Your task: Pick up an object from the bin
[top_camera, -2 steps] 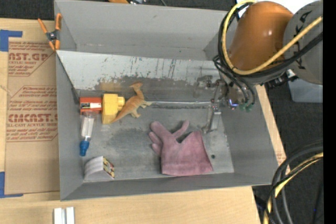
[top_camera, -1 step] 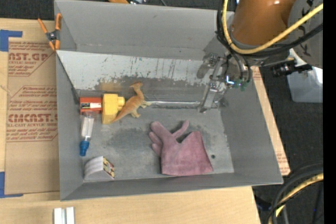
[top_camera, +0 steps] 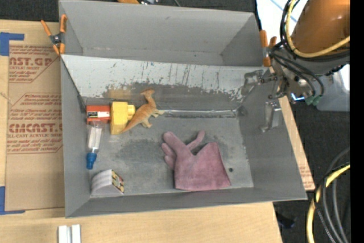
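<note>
Camera view: over the right slope of the grey bin [top_camera: 165,25] hangs the gripper [top_camera: 266,101], its arm entering from the frame's right, tilted downward. Whether it is open cannot be told. A pink glove [top_camera: 199,168] lies lower centre, well left of it, with an orange toy dinosaur [top_camera: 145,111] farther left.

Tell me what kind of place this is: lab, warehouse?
Probably a robot grasping lab: a grey metal bin holds oddments like a pink glove and an orange toy dinosaur, with the gripper at its right side.
</note>
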